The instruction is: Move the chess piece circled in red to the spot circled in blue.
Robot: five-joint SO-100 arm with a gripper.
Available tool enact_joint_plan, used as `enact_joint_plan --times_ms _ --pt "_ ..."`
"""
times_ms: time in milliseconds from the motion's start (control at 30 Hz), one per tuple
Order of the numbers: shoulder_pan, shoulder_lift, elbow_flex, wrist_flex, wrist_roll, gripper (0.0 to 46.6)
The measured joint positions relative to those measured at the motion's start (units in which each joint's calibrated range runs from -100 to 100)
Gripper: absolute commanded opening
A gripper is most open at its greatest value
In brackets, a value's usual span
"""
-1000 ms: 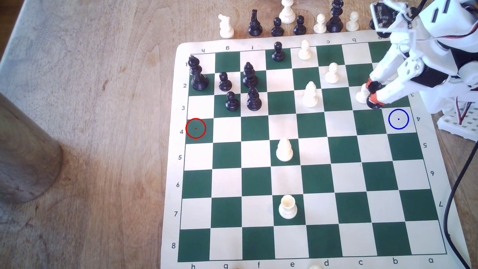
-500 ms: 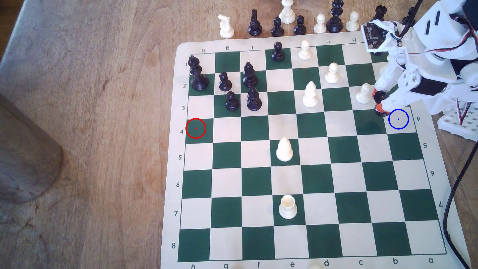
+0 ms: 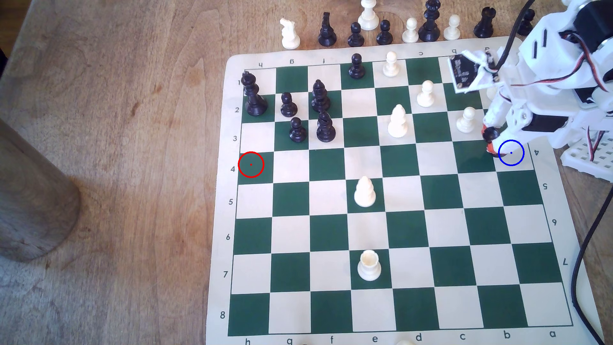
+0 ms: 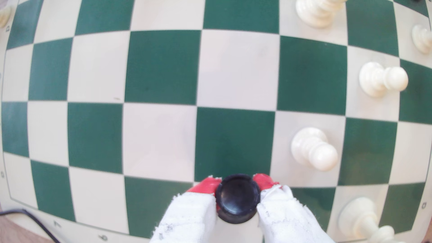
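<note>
One arm (image 3: 560, 66) leans in from the exterior view's right, bent down over the right edge of the board (image 3: 394, 308), with your gripper (image 3: 491, 139) pointing toward the surface. Your two red-tipped fingers (image 4: 205, 185) are wrapped in white cloth and clamped on either side of the black rook (image 4: 237, 198), so the jaws are closed on the piece. In the wrist view you look straight down onto the rook's round top, held squarely between the pads. In the exterior view the rook (image 3: 490, 134) sits at the exterior view's left rim of the blue-ringed cream square (image 3: 517, 159), partly overlapping the ring. Whether its base touches the board you cannot tell. A white pawn (image 3: 466, 120) stands just beside the gripper, toward the exterior view's left. The red-ringed green square (image 3: 251, 164) lies well apart, at the board's far left edge in that view.
</note>
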Motion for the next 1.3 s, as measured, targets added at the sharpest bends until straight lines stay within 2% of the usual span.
enact_joint_plan --times_ms 533,900,1067,1167,1300 --pt "0.0 4.94 0.09 -1.51 0.15 0.5" --pt "0.0 5.28 0.18 -1.35 0.98 10.5" --pt "0.07 5.45 0.09 -1.27 1.03 20.3" --pt "1.33 5.45 0.09 -1.04 1.9 21.1" --pt "1.47 5.36 0.09 -0.96 2.15 24.6"
